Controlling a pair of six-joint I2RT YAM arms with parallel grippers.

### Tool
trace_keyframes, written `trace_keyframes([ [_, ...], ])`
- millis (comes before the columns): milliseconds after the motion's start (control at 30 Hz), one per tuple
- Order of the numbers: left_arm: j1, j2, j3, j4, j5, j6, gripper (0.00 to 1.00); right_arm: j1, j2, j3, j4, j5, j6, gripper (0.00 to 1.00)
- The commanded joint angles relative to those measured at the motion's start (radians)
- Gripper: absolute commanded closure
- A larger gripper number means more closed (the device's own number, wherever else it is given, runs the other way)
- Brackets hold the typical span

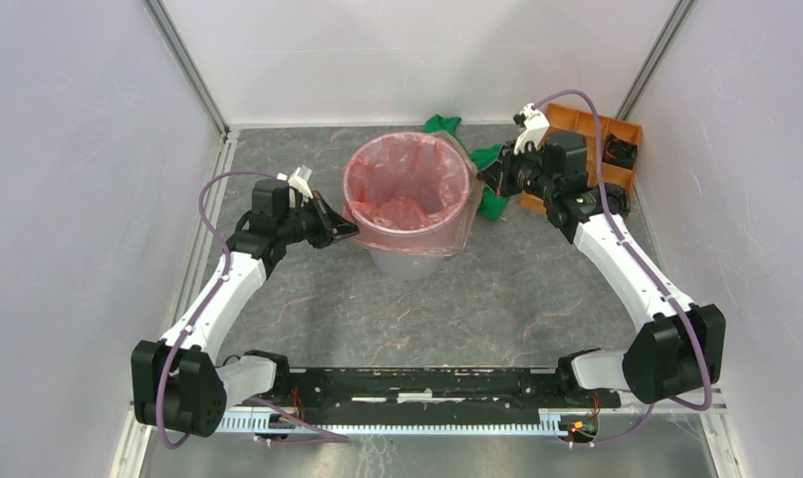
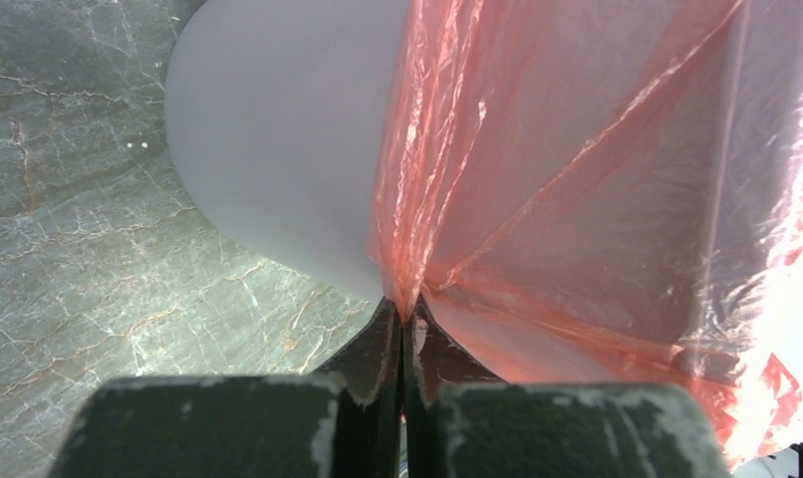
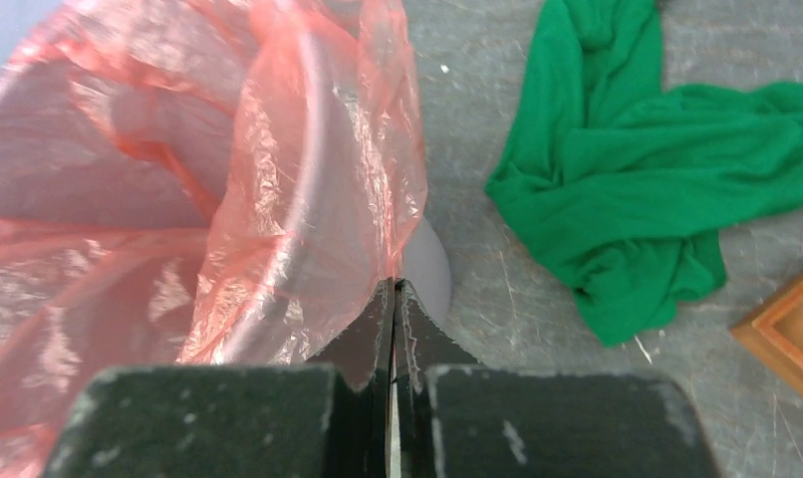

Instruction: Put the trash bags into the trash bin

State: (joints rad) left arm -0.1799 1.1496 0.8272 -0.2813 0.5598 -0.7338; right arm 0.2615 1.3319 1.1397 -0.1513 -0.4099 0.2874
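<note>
The light-grey trash bin point(image 1: 407, 264) stands upright at mid-table. The red-orange trash bag point(image 1: 407, 189) sits inside it, with its mouth folded out over the rim and draped down the sides. My left gripper point(image 1: 348, 231) is at the bin's left side, shut on a pinch of bag film; the left wrist view shows the film point(image 2: 577, 179) bunching into the closed tips point(image 2: 405, 317) against the bin wall point(image 2: 278, 149). My right gripper point(image 1: 484, 179) is at the bin's right rim, shut with the bag's edge point(image 3: 278, 199) at its tips point(image 3: 393, 291), beside the bin wall point(image 3: 429, 269).
A crumpled green cloth point(image 1: 492, 204) lies on the table just right of the bin, under my right wrist, and also shows in the right wrist view point(image 3: 637, 189). An orange compartment tray point(image 1: 602, 139) stands at the back right. White walls enclose the table on three sides.
</note>
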Motion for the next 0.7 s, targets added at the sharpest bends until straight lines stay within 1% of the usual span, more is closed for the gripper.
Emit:
trace_keyframes([
  [0,0.003,0.006,-0.015,0.043,-0.002,-0.008,0.98,-0.002,-0.011,-0.071,0.037,0.062,-0.044,1.0],
  [167,0.003,0.014,-0.063,0.088,-0.008,-0.029,0.98,0.0,0.018,-0.176,0.168,-0.019,-0.023,1.0],
  [267,0.003,0.02,-0.097,0.12,-0.013,-0.04,0.98,0.002,0.035,-0.246,0.271,-0.049,0.01,1.0],
  [367,0.003,0.034,-0.128,0.14,-0.025,-0.04,0.98,0.005,0.063,-0.293,0.333,-0.069,0.031,1.0],
  [500,0.003,0.051,-0.157,0.163,-0.023,-0.044,0.98,0.014,0.094,-0.305,0.343,-0.078,0.019,1.0],
  [667,0.003,0.07,-0.174,0.176,-0.049,-0.036,0.98,0.016,0.091,-0.292,0.288,-0.013,-0.04,0.99],
])
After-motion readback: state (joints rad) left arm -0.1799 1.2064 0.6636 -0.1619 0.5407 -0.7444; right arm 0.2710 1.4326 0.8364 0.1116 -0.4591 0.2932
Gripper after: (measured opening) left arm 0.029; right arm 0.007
